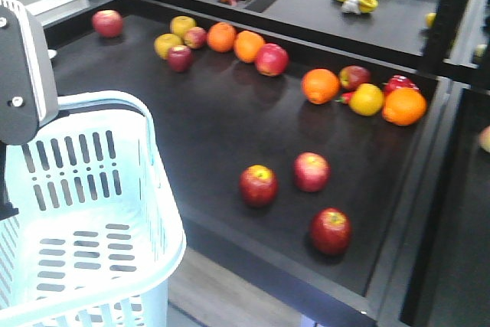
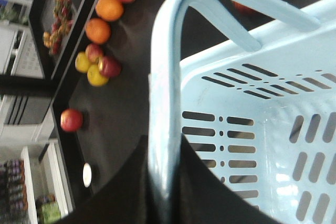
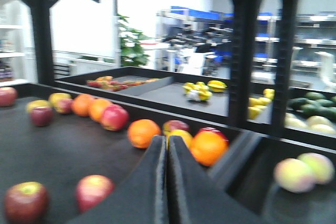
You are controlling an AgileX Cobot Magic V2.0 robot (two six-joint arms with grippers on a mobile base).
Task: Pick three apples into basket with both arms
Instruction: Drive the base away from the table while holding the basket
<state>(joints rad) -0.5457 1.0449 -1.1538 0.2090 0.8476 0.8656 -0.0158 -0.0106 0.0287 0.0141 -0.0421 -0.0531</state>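
Fingers of the left gripper (image 2: 165, 177) pinch the basket (image 2: 168, 77) handle, no fruit visible inside; right gripper (image 3: 167, 148), blades pressed together, holds nothing. On the black tray (image 1: 230, 128), three apples (image 1: 311, 171) lie loose near the basket. Likely hazards: closed blades rolling an apple away, one-sided hold tipping the basket.

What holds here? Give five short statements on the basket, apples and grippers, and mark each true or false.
1. The basket holds no fruit. True.
2. The right gripper is open around an apple. False: its fingers are pressed together with nothing between them.
3. Three apples lie near the front of the dark tray. True.
4. The left gripper grips an orange. False: it is clamped on the basket's handle.
5. The tray carries only apples. False: oranges lie there too.
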